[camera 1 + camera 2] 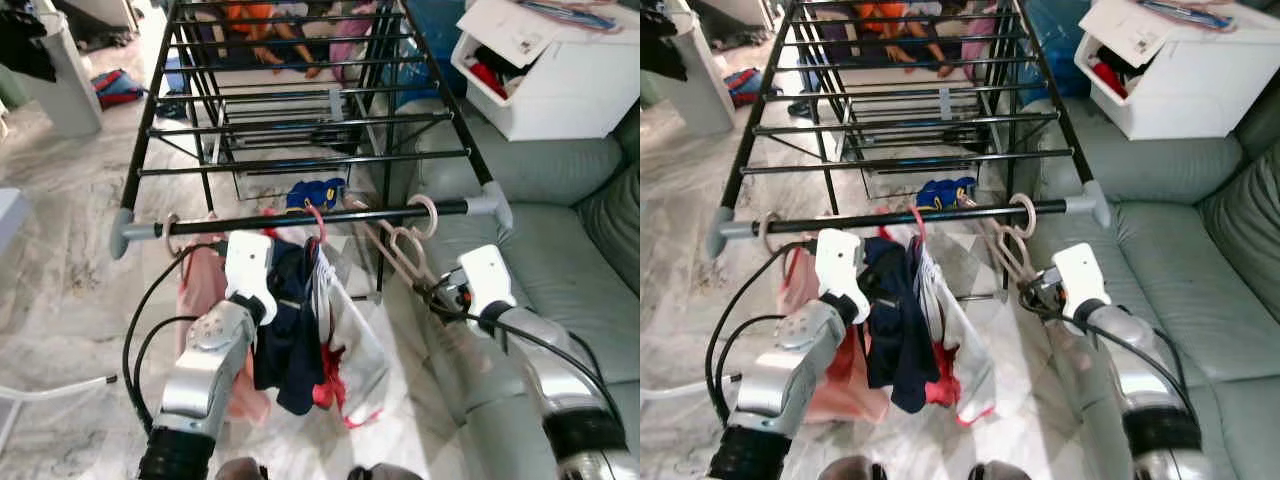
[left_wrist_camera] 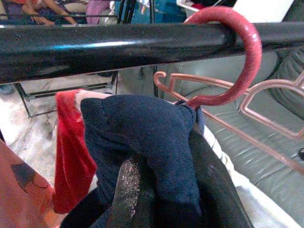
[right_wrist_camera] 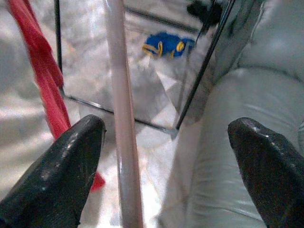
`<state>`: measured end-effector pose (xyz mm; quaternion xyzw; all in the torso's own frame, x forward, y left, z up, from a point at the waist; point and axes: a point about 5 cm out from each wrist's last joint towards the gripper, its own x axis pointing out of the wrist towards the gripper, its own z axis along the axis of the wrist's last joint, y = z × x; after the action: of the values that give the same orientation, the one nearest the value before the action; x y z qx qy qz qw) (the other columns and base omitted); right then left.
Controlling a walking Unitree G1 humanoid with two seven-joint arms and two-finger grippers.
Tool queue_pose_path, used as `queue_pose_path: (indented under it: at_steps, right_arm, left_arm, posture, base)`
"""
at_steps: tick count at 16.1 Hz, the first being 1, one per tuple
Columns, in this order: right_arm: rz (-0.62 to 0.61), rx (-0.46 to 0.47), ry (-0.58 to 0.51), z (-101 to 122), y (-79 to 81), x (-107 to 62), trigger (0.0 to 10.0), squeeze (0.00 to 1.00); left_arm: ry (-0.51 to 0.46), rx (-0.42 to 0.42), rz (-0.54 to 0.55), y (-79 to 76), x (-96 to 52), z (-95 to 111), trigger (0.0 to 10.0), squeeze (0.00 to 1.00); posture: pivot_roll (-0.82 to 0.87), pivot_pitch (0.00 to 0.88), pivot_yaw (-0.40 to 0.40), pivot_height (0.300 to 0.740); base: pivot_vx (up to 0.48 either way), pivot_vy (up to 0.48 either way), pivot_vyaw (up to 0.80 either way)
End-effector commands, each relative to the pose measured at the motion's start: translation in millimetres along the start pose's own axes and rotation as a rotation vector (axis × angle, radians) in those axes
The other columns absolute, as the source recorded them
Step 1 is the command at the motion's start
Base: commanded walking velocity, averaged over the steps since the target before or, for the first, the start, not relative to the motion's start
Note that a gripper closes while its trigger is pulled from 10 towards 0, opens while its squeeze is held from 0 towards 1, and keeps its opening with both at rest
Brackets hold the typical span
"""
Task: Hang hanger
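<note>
Two tools work below the rack's front bar (image 1: pixel 300 218). The left tool (image 2: pixel 156 199) clamps a navy garment (image 2: pixel 147 128) under its red hanger (image 2: pixel 242 52), hooked on the bar. The right tool (image 3: pixel 166 166) gapes wide around a pink hanger (image 1: pixel 405 250), hooked farther right.

Two silver arms, white wrist housings, black cables looping alongside; left pincer (image 2: pixel 166 190) and right pincer (image 3: pixel 166 166) have matte black fingers.
</note>
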<state>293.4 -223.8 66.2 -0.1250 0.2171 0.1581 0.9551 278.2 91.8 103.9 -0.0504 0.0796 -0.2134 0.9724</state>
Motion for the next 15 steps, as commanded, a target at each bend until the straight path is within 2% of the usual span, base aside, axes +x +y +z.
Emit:
queue_pose_path:
  at_steps: [1,4,8,11,15]
  right_arm:
    - [0.004,-0.041,0.008,0.7,-4.4,2.5,0.0,0.00]
    - [0.066,-0.090,0.031,1.0,-11.8,7.6,0.0,0.00]
    - [0.127,-0.175,0.033,9.2,-31.5,8.4,0.0,0.00]
    - [0.245,-0.241,0.025,17.6,-35.4,4.1,0.0,0.00]
    - [0.338,-0.260,0.028,17.1,-34.7,2.8,0.0,0.00]
  left_arm:
    - [-0.019,0.013,0.005,-0.9,-0.7,5.6,10.0,0.00]
    - [-0.015,0.011,0.014,-1.1,-2.1,4.0,10.0,0.00]
    - [-0.013,0.011,0.016,-2.7,-2.1,3.0,10.0,0.00]
    - [-0.008,0.011,0.013,-3.4,-1.9,1.9,10.0,0.00]
    - [-0.003,0.015,0.006,-5.3,-0.9,0.8,10.0,0.00]
  posture:
    - [-0.03,0.000,-0.016,0.740]
    - [-0.02,0.000,-0.028,0.740]
    - [-0.02,0.000,-0.034,0.740]
    - [-0.03,0.000,-0.035,0.740]
    - [-0.03,0.000,-0.035,0.740]
  base:
    - [0.000,0.000,0.00]
    - [0.000,0.000,0.00]
    - [0.000,0.000,0.00]
    - [0.000,0.000,0.00]
    - [0.000,0.000,0.00]
